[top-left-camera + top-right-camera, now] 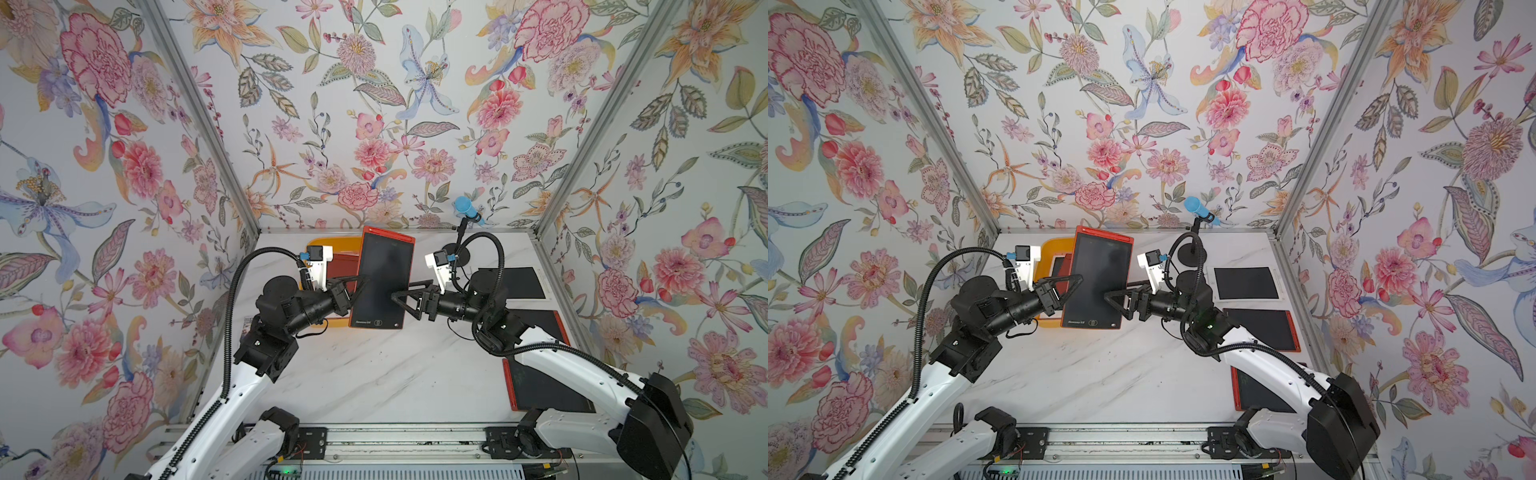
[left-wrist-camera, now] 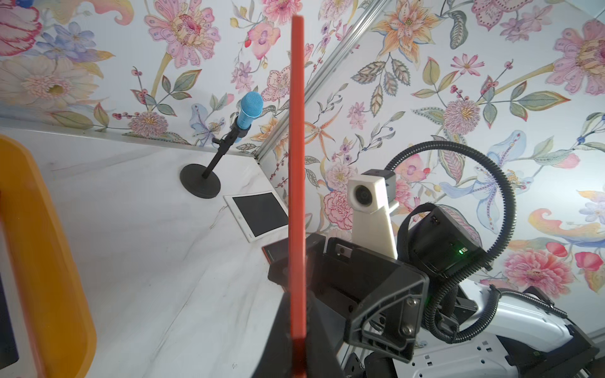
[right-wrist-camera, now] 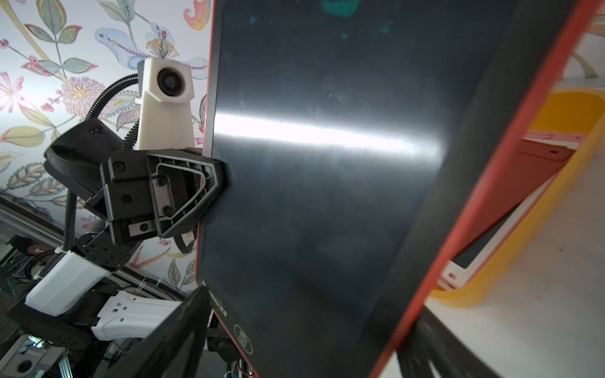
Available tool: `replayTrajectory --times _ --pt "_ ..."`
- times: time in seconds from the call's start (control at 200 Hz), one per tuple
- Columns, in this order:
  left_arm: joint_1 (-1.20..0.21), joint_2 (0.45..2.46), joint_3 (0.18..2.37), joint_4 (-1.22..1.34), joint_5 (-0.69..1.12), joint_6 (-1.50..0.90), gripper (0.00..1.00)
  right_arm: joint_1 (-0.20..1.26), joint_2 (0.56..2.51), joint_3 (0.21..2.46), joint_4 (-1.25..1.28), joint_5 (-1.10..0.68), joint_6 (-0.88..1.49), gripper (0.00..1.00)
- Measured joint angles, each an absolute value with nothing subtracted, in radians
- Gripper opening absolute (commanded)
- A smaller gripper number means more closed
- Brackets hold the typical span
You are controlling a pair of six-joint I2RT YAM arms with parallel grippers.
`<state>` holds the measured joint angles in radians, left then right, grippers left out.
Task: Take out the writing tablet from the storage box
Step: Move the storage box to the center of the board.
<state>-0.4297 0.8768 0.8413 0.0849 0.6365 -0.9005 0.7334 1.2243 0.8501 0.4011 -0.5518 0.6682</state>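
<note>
Aloft, writing tablet (image 1: 382, 266), edge clamped in left pincer (image 1: 360, 286)

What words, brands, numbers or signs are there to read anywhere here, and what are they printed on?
Raised writing tablet, lower frame: a short white brand word, too blurred to read in both top views and partly hidden in the right wrist view.
Same frame, round button: a small sign, its drawing unclear.
White-framed tablet: no legible text.
Elsewhere: nothing to read.
</note>
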Motion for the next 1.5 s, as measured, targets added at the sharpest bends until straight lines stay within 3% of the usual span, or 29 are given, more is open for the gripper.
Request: replayTrajectory --times 0.205,0.726,0.811,0.941,1.176,1.301,1.501 --pt "-0.425 0.925 0.813 0.250 0.752 -0.973 0.00 0.736 1.122 0.747 0.447 -0.546 0.754 0.38" --pt "-0.423 1.103 0.791 0.628 0.928 -1.153 0.02 0.738 0.946 0.674 0.437 -0.484 0.854 0.18" --pt "-0.423 1.129 0.791 0.652 0.938 -1.164 0.10 0.738 0.933 0.671 0.422 -0.468 0.856 0.02" --pt "-0.420 1.164 0.791 0.656 0.942 -1.162 0.30 0.750 0.892 0.670 0.416 -0.461 0.864 0.05" --pt "-0.414 1.207 0.816 0.587 0.937 -1.121 0.75 0.756 0.835 0.670 0.355 -0.382 0.818 0.04" --pt "-0.388 1.192 0.863 0.476 0.902 -1.059 0.92 0.755 0.797 0.671 0.316 -0.326 0.805 0.04" --pt "-0.379 1.008 0.853 0.233 0.667 -0.902 0.97 0.755 0.736 0.662 0.290 -0.155 0.824 0.04"
